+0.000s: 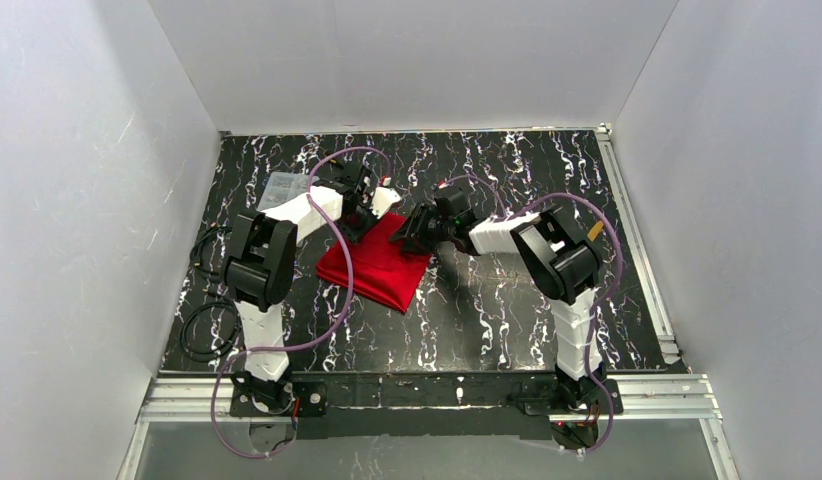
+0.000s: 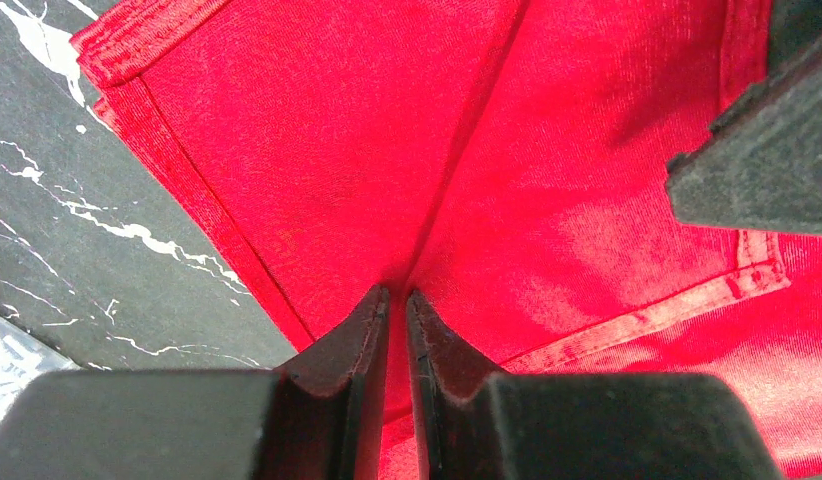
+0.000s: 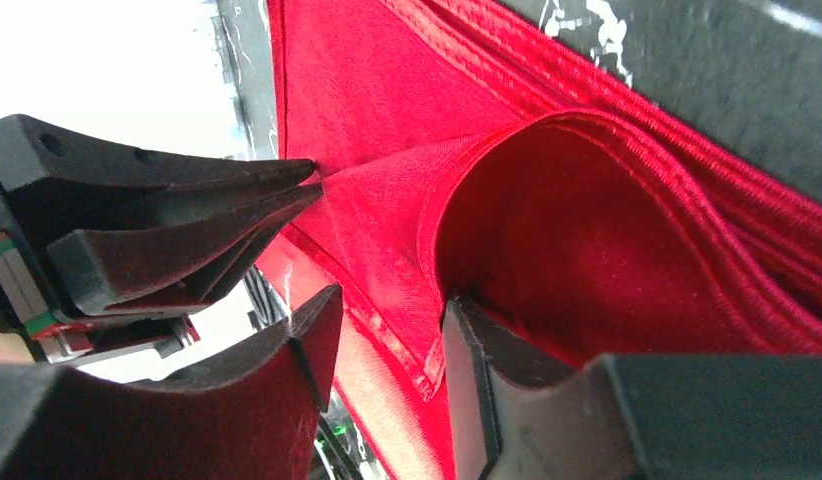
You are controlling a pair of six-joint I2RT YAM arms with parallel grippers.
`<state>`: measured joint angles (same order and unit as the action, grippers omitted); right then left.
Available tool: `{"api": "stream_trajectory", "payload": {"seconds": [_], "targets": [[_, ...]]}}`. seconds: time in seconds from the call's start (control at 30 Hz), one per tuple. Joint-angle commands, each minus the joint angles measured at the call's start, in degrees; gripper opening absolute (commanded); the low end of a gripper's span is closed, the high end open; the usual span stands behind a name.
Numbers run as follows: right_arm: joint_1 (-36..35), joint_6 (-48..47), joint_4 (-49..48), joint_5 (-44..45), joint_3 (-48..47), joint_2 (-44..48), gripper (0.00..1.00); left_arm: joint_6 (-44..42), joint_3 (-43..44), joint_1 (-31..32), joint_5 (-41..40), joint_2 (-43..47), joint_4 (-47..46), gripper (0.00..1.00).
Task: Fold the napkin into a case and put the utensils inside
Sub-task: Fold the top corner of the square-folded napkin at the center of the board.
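Note:
The red napkin (image 1: 382, 270) lies folded in layers on the black marbled table (image 1: 507, 300). My left gripper (image 1: 370, 212) is at its far corner, shut on a pinched ridge of the cloth (image 2: 337, 150), with the jaws (image 2: 397, 300) nearly touching. My right gripper (image 1: 415, 232) is at the napkin's far right edge. Its jaws (image 3: 387, 315) stand apart, with a hemmed edge of a lifted layer (image 3: 607, 250) between them. The left gripper's fingers (image 3: 187, 220) show in the right wrist view, holding the cloth taut. The utensils are out of view.
A clear plastic compartment box (image 1: 284, 186) stands at the back left, behind the left arm. Black cable loops (image 1: 202, 330) lie at the table's left edge. White walls close the table in on three sides.

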<state>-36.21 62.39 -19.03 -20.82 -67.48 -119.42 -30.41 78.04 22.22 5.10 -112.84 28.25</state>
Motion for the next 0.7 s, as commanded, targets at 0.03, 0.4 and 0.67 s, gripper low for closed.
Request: {"api": "stream_trajectory", "payload": {"seconds": [0.03, 0.4, 0.67], "targets": [[-2.6, 4.6, -6.0, -0.2, 4.7, 0.3, 0.48, 0.1, -1.4, -0.1, 2.9, 0.5, 2.8, 0.12], [-5.5, 10.6, -14.8, 2.9, 10.1, 2.8, 0.40, -0.1, -1.1, -0.1, 3.3, 0.7, 3.4, 0.12], [-2.7, 7.4, -7.1, 5.0, 7.7, 5.2, 0.35, -0.8, -1.6, 0.0, 3.6, 2.0, 4.7, 0.11]]}}
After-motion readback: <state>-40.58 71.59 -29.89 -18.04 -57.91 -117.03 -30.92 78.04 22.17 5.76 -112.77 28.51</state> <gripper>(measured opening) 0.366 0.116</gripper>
